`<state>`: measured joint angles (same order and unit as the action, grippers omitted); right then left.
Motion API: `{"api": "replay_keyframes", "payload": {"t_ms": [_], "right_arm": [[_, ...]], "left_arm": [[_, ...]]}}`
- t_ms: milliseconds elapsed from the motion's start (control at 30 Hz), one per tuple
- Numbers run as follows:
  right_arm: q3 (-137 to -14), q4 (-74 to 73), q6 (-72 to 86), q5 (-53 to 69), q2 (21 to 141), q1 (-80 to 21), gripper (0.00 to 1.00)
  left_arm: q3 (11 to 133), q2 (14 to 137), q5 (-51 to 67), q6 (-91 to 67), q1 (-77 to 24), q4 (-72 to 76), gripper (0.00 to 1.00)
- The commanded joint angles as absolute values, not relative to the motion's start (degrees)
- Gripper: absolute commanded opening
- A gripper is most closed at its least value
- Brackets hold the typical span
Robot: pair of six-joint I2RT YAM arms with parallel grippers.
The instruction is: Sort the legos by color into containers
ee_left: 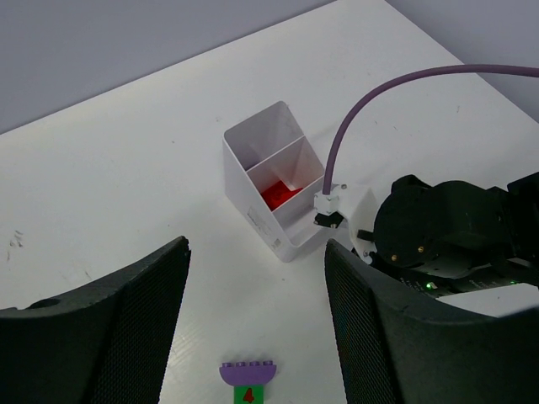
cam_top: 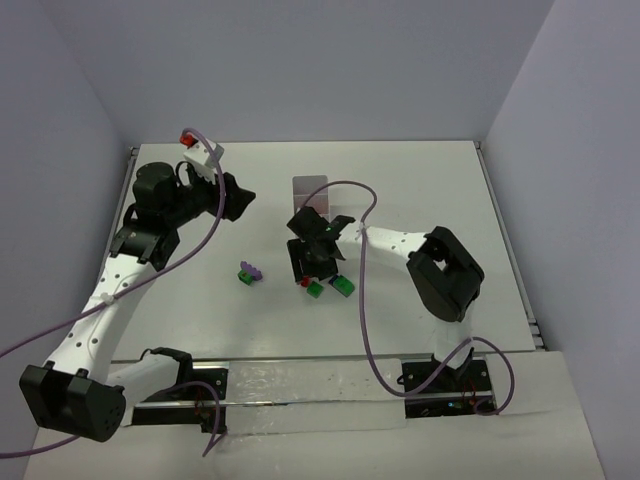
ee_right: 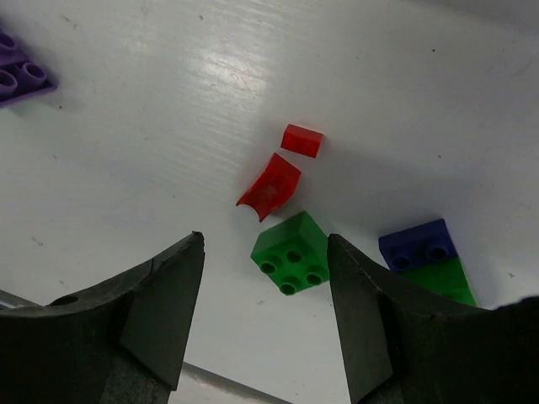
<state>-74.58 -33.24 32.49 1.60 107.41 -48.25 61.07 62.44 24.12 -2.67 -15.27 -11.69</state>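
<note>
- Under both arms, a plain white tabletop (cam_top: 420, 190) meets pale grey walls (cam_top: 60, 120).
- White three-compartment plastic tray (ee_left: 253, 181): a red piece (ee_left: 280, 194) lies in its middle compartment.
- Nearer than the tray lie a green square brick (ee_right: 291, 252), two red bits (ee_right: 271, 187), a blue-on-green brick (ee_right: 418, 244) and a purple plate (ee_left: 247, 373).
- Right gripper (ee_right: 265, 320), just before the tray: jaws apart astride the green brick, not touching.
- Left gripper (ee_left: 257, 320), left of the tray: jaws apart, empty.
- A purple cable (ee_left: 354, 135) crosses the tray's near end.

- Soft, even light fell from overhead; the top view was bright and sharp.
- A pale streak of glare crossed the glossy white tabletop (ee_right: 227, 67) in the right wrist view.
- The small green square plastic brick (ee_right: 290, 252) threw only a faint, soft-edged shadow.
</note>
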Motion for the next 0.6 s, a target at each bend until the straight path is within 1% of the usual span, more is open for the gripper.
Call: {"api": "replay_keyframes", "payload": {"t_ms": [0,267,433,567], "right_arm": [[-79.00,-33.54,35.91,1.70,109.12,-48.48,0.67],[-80.90,-34.07,38.08,-1.91,112.04,-48.25,0.59],[-81.47,-34.69,38.47,-4.68,113.15,-48.40,0.51],[-81.57,-34.98,38.80,-6.41,113.94,-48.69,0.49]], "left_arm": [[60.04,61.35,23.52,-4.19,-15.03,-8.05,0.72],[59.41,60.71,23.88,-3.41,-15.03,-8.00,0.72],[58.76,60.38,23.52,-2.93,-15.03,-7.76,0.72],[58.27,60.21,23.47,-2.90,-15.03,-7.52,0.72]]}}
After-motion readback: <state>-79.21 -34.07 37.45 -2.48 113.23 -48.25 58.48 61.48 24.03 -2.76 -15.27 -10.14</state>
